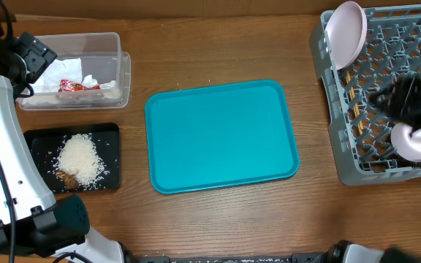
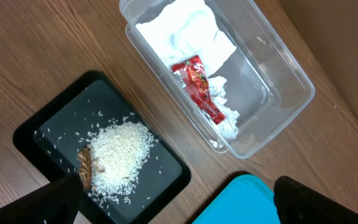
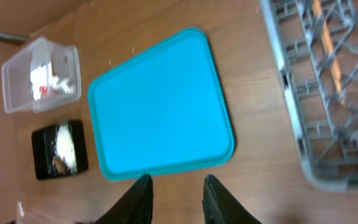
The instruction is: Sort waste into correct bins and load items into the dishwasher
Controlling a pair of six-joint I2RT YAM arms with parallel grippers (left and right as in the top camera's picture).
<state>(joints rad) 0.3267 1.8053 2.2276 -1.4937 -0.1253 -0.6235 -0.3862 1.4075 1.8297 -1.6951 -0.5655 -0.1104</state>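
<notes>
Plate (image 1: 346, 31) is stood on edge in dish rack (image 1: 386, 174); small pale bowl (image 1: 416, 140) is lodged near rack's robot-side edge. Both are judged stiff, glossy, chippable, best taken by rim. Right hand (image 3: 178, 186) is seen slightly spread, empty. Left hand (image 2: 176, 186) is spread wide, empty, over clear tub.

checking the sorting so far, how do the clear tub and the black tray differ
The clear tub is see-through and deep-walled; the black tray is opaque and shallow. The clear tub holds white napkins and a red wrapper; the black tray holds rice and a brown scrap. Both are rectangular and sit left of the teal tray.
</notes>
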